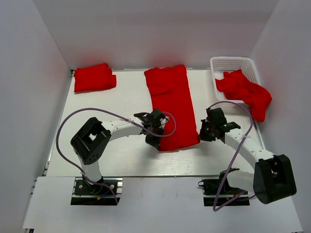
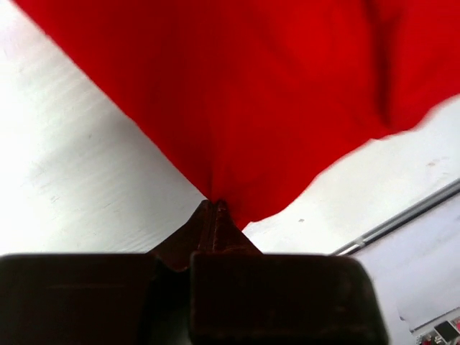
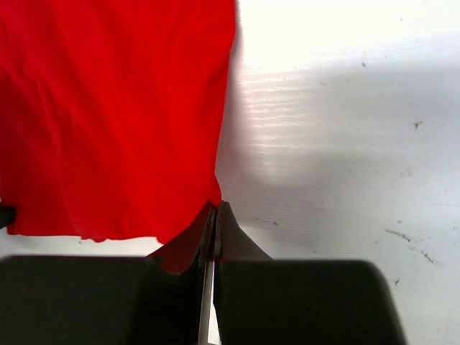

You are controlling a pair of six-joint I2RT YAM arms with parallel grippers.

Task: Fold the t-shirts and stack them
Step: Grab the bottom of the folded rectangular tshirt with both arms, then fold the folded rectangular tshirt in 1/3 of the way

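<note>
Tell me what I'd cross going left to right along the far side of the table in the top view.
First the folded t-shirt → long flat t-shirt → white basket, with crumpled t-shirts spilling over its near rim.

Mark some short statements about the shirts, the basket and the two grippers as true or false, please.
1. The left gripper and the right gripper are both shut on the near edge of the middle shirt. True.
2. The basket is empty. False: crumpled red shirts lie in it and hang over its rim.
3. A folded shirt lies at the far left of the table. True.
4. The folded shirt touches the middle shirt. False: bare table lies between them.
</note>
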